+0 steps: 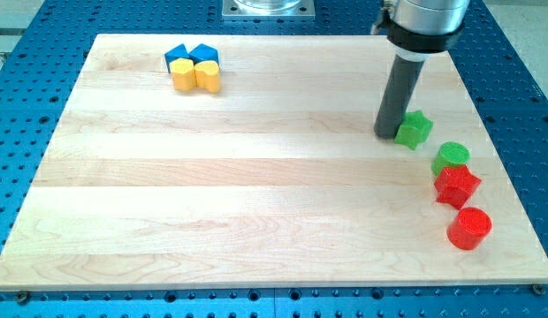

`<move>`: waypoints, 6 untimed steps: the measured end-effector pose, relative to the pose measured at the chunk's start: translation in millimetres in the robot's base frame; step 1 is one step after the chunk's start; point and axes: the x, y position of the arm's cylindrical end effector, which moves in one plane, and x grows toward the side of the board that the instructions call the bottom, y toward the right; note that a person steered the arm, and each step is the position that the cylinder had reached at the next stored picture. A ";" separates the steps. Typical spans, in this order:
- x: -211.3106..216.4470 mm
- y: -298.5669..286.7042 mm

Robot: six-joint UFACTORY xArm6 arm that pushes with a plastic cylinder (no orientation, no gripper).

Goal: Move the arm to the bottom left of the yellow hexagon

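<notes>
The yellow hexagon [184,76] sits near the view's top left of the wooden board [256,177], touching a yellow heart-shaped block [208,77] on its right. Two blue blocks stand just behind them: a blue one [176,56] and a blue pentagon-like one [204,55]. My rod comes down at the view's right, and my tip [386,134] rests on the board just left of a green star block [414,129], touching or nearly touching it. The tip is far to the right of the yellow hexagon.
At the view's right edge of the board stand a green round block [451,156], a red star block [457,185] and a red cylinder [469,228]. A blue perforated table [44,35] surrounds the board.
</notes>
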 end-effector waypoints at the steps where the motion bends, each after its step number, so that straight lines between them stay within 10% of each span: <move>1: 0.3 18.6; 3: 0.3 36.5; 6: -61.8 -225.4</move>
